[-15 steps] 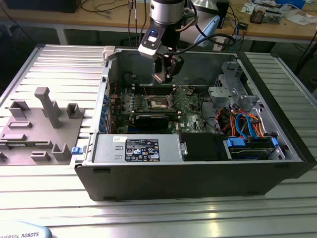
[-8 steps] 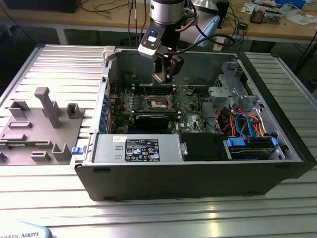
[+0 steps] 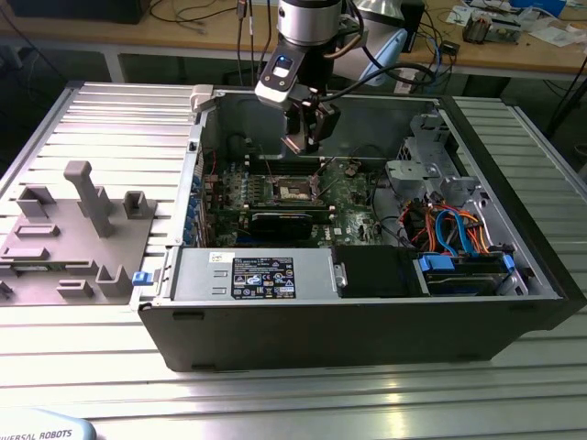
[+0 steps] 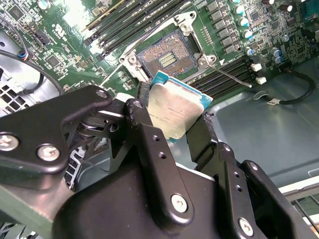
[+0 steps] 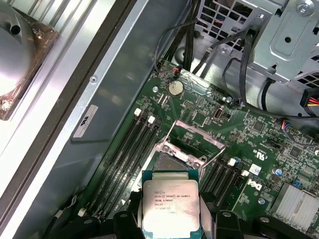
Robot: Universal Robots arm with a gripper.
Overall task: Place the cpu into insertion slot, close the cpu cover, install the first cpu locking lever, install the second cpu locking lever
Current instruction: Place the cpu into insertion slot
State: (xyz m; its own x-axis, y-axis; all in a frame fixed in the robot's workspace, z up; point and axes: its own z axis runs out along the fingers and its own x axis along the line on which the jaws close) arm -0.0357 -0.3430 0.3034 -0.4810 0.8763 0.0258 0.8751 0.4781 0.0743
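Your fingers clamp the cpu by its edges, up over the board, close to the slot. Slot is bare, contacts showing, cover raised. Levers stick out loose beside it and memory slots flank it. It all sits inside the open case on the desk, with cables well apart.

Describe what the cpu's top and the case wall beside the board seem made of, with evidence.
The cpu: its top looks like silvery-grey metal with a satin finish, judging by the soft sheen. The case wall: likely sheet metal, matte grey, flat with faint reflections; whether painted or bare is unclear.
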